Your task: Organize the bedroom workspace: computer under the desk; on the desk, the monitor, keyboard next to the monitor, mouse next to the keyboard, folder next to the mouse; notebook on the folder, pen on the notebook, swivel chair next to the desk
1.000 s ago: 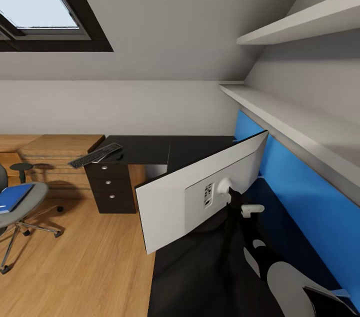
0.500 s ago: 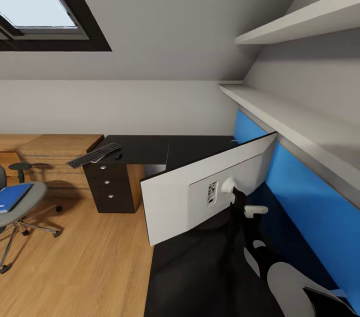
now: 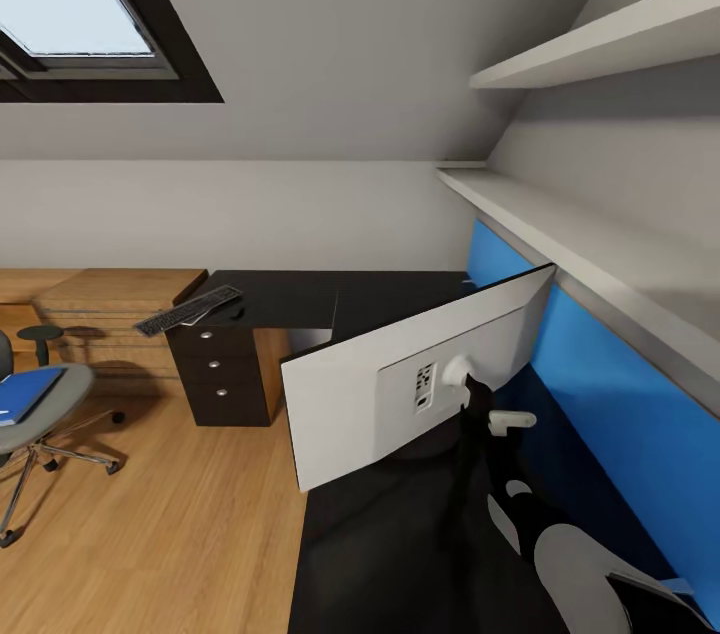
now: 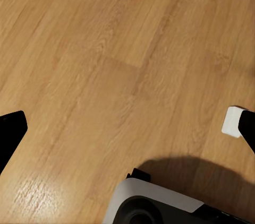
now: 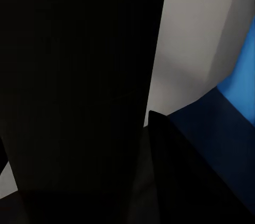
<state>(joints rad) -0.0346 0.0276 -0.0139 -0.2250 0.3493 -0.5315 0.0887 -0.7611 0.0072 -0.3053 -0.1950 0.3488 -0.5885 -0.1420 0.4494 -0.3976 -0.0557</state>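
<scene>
While the monitor (image 3: 400, 384) sits tilted on the glossy black table (image 3: 400, 544), its white back faces the camera and its long axis runs diagonally, low end toward the room, high end toward the blue wall panel (image 3: 620, 384). The right arm (image 3: 560, 544) reaches in from the lower right, straight at the stand (image 3: 470, 414) behind the screen, so it's clearly the nearer arm; I'd guess it's holding the stand to straighten the screen, but I honestly can't tell whether that hand is gripping or not, since the right wrist view is just dark surface, grey wall and a bit of blue. The left hand (image 4: 127, 128) hangs over the wood-plank floor (image 4: 106, 49) with its two black fingers spread wide, holding nothing. Farther off, the slim keyboard (image 3: 190, 310) lies angled on the table's far wing above the drawer unit (image 3: 222, 372) with silver knobs, a tiny dark thing beside it that's probably the mouse (image 3: 238, 312). The flat blue folder (image 3: 28, 394) rests on the grey chair (image 3: 45, 414), well apart from the table, so most of the tidying looks undone.
</scene>
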